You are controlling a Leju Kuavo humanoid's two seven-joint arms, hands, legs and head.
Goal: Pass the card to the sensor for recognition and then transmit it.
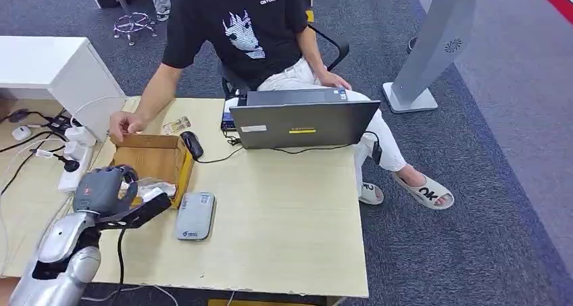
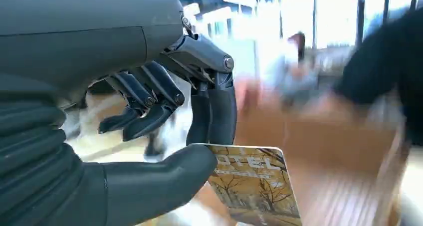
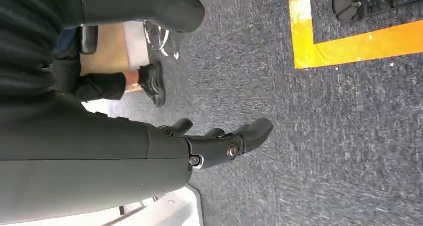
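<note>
My left hand (image 1: 106, 189) hovers over the near end of a cardboard box (image 1: 157, 157) on the table's left side. In the left wrist view its thumb and fingers (image 2: 209, 111) pinch a yellow card (image 2: 255, 185) printed with trees and the word HOTEL. A grey card reader (image 1: 194, 215) lies flat on the table just right of the box and of my hand. My right hand (image 3: 219, 142) hangs over the carpet, its fingers loosely extended and holding nothing.
A seated person rests a hand (image 1: 125, 124) on the box's far edge. A small card (image 1: 176, 125), a mouse (image 1: 192, 144) and a laptop (image 1: 303, 121) lie at the back of the table (image 1: 284, 225). A power strip (image 1: 71, 167) and cables sit to the left.
</note>
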